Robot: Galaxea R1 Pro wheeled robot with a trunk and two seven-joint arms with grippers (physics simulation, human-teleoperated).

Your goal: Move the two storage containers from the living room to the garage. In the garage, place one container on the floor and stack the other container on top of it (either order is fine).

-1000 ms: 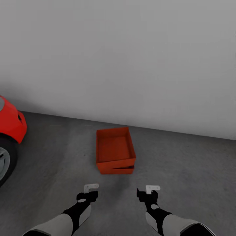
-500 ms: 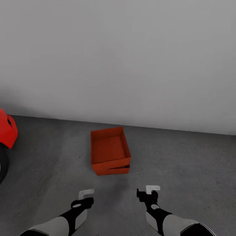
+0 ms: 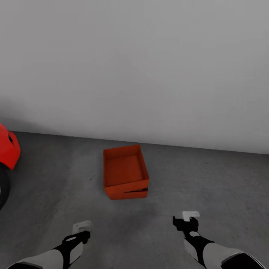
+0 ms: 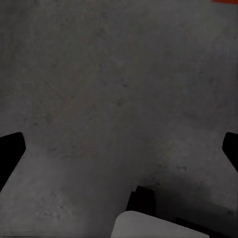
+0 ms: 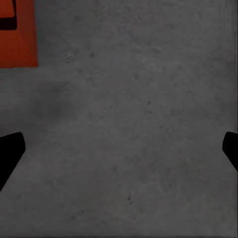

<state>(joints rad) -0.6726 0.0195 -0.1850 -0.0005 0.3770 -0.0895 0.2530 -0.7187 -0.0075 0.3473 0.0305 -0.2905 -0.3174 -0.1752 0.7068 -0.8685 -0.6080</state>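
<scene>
Two orange-red storage containers (image 3: 125, 172) stand stacked on the dark grey garage floor (image 3: 216, 186), close to the white wall. The upper one sits slightly askew on the lower one (image 3: 130, 194). My left gripper (image 3: 82, 231) hangs over bare floor, nearer me and to the left of the stack. My right gripper (image 3: 186, 223) is nearer me and to the stack's right. Both are open and empty, as the left wrist view (image 4: 119, 148) and the right wrist view (image 5: 119, 148) show. A corner of the containers (image 5: 17, 39) appears in the right wrist view.
A red car (image 3: 7, 149) with its dark wheel pokes in at the left edge. The plain white wall (image 3: 149, 74) runs across just behind the stack. Bare floor lies on both sides of the containers.
Both arms have spread outward, the left also drawing back a little toward me, away from the stack. Earlier the whole view shifted, sliding the car further to the left edge. The stack itself has not moved.
</scene>
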